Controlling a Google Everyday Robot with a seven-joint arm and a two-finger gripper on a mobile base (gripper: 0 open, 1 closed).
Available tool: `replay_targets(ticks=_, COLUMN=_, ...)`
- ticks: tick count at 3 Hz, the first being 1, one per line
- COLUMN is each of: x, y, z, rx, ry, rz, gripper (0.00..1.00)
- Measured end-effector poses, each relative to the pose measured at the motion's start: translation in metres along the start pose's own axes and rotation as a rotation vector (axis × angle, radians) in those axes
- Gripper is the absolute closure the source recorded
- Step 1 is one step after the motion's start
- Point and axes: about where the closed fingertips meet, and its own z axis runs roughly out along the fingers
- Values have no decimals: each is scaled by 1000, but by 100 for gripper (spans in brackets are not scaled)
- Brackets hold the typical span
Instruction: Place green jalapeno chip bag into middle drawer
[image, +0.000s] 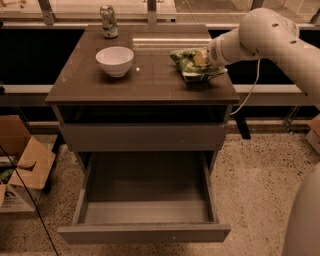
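The green jalapeno chip bag (189, 64) is at the right side of the cabinet top (150, 82), crumpled and raised slightly above the surface, with a shadow under it. My gripper (201, 59) reaches in from the right on the white arm and is shut on the bag's right part. The middle drawer (145, 233) is pulled out wide open below and in front of the cabinet. Its flat grey floor is bare. The gripper and bag are above and behind the drawer's right side.
A white bowl (115, 60) stands at the left of the top and a green-and-white drink can (108, 22) at the back left. A closed drawer with a taller front (142, 137) is above the open one. Cardboard boxes (22, 165) lie on the floor at left.
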Motion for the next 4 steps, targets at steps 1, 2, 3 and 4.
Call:
replay_targets(ticks=1, x=-5, y=13, z=0, rx=-53, ry=-20, rz=-18, gripper=100)
replay_targets(ticks=2, x=-7, y=27, z=-14, rx=-98, ry=-42, rz=-41, gripper=100)
replay_targets(ticks=3, x=-7, y=46, z=-75, rx=-107, ry=-107, rz=-119, gripper=100)
replay_targets(ticks=4, x=4, y=61, z=-125, rx=-110, ry=-137, rz=-166, gripper=100)
